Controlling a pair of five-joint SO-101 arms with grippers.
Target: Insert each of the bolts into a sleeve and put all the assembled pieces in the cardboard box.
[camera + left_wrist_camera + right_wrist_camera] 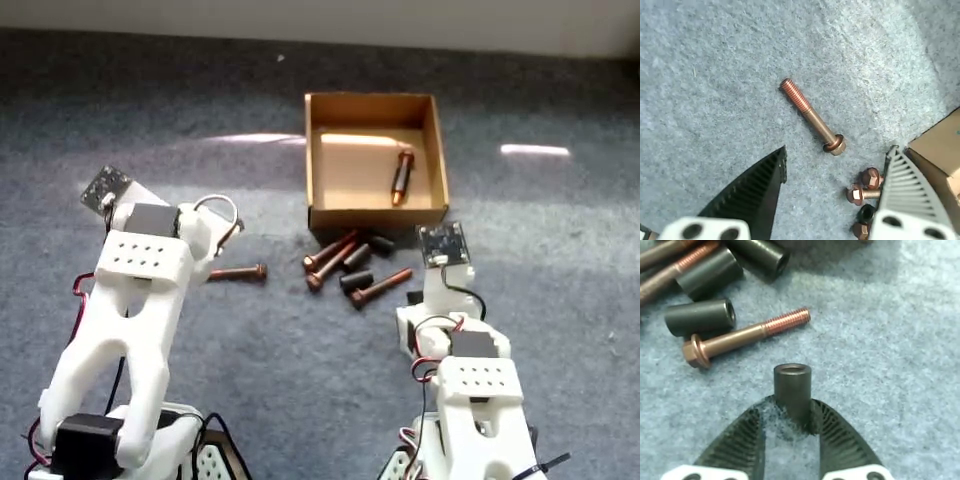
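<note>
One assembled piece (402,175), a bolt in a sleeve, lies inside the cardboard box (375,98), twd its right wall, long axis running near-far. The box sits far-ctr on the grey counter (560,320), open top up.

Just near of the box's front wall lie three loose bolts and three dark loose sleeves, all flat, some touching. The paired bolts (330,257) lie side by side on the left of this group, heads at their near-left ends. The third bolt (747,335) is at the group's near-right edge, head twd the near-left, w/ the nearest sleeve (700,317) just beside its head end. The middle sleeve (710,270) and far sleeve (765,255) lie closer to the box.

A fourth, the held sleeve (792,382), is clamped in the right jaws by one end. Its open bore end sticks out past the tips, apart from the third bolt's thread. Can't tell if it touches the counter. The right arm (475,385) is near-right, wrist just right of the group.

The lone bolt (812,117) lies flat by itself, left of the group and apart from it, head twd the group, thread pointing left. The left jaws are spread wide, holding nothing, above the counter w/ the bolt's head about level w/ the tips and the shank running out beyond them. The left arm (140,270) is near-left.
</note>
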